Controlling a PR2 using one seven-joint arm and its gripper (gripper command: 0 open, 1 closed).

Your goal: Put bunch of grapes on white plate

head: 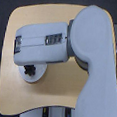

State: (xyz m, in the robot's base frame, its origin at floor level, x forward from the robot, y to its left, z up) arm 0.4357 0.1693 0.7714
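The grapes sit left of centre in the frame, a small dark clump on the plate. A good part of that white plate pokes out, but the big grey arm hangs over it and covers the far part of it. The desk is a light wood top with rounded corners, filling most of the shot. The pincer is somewhere under the arm's forearm, so I can't tell if it's open, closed, or holding anything.
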